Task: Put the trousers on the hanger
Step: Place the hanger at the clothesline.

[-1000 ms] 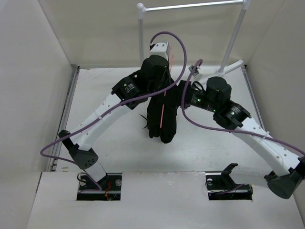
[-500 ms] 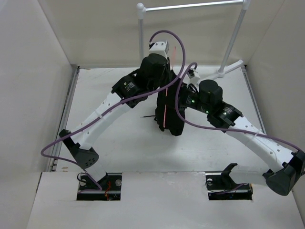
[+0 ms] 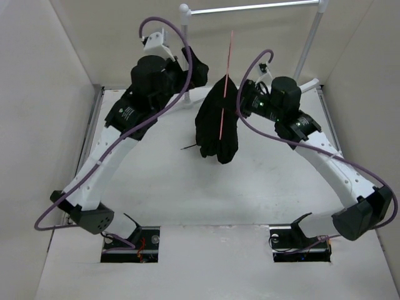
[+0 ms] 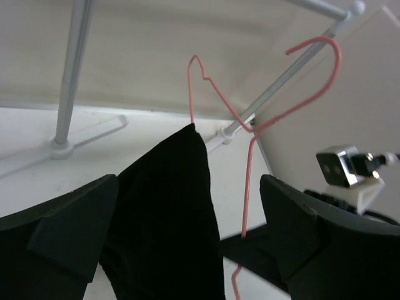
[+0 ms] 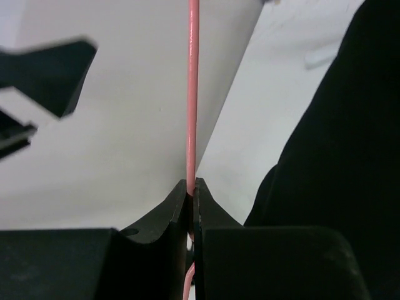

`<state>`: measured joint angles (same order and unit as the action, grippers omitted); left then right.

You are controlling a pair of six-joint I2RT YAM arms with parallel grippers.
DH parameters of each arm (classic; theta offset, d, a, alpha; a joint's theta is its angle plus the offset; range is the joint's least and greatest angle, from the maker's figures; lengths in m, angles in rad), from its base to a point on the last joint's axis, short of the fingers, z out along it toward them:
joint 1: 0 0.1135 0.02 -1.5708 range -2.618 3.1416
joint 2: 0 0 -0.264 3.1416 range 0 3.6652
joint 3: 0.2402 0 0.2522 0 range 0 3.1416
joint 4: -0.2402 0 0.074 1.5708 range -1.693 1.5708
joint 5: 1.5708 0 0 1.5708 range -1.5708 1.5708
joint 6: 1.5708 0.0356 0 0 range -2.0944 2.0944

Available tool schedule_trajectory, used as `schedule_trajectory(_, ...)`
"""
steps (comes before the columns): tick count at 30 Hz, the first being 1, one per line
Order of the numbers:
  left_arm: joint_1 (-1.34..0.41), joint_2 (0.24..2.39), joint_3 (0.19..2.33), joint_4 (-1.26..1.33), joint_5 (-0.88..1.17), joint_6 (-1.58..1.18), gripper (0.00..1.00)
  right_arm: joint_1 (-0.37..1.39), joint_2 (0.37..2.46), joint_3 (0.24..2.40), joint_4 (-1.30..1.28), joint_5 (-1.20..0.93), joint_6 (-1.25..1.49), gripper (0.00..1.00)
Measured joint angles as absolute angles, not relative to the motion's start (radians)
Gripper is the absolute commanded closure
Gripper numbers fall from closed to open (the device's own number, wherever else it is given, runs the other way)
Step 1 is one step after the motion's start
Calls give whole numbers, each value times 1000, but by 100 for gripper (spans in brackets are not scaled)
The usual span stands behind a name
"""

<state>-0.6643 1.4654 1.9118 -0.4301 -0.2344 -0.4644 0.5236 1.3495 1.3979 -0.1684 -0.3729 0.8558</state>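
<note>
Trousers (image 3: pixel 215 128) are hanging as a folded black bundle draped over the pink wire hanger (image 3: pixel 227 75), above the middle of the desk (image 3: pixel 156 187). Just to their right, the right end effector (image 5: pixel 192 195) is pinching the hanger's wire tight between its closed fingers. Further back on the left, the left end effector (image 4: pixel 189 187) is hovering with fingers spread wide, gripping nothing. Behind both, the white rack (image 3: pixel 250 7) is standing at the desk's far edge.

Evenly lit white bench (image 3: pixel 156 187) enclosed by plain cream walls (image 3: pixel 37 94) at left, back and right. A white tube-rail rack (image 3: pixel 262 6) stands at the back, its foot on the bench; a white panel (image 3: pixel 212 262) with two cut-outs borders the near edge.
</note>
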Motion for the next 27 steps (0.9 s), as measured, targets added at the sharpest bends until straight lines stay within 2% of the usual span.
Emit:
schedule_trajectory(7, -580, 1307, 1760, -384, -218, -481, 0, 354, 1530, 1672, -193, -423, 860, 98)
schedule_trajectory(15, -476, 1270, 1496, -389, -175, -554, 0, 173, 1810, 2034, -267, -431, 859, 99)
schedule_trajectory(27, -433, 1293, 1372, -379, -100, -607, 0, 22, 1972, 2166, -363, -473, 870, 98)
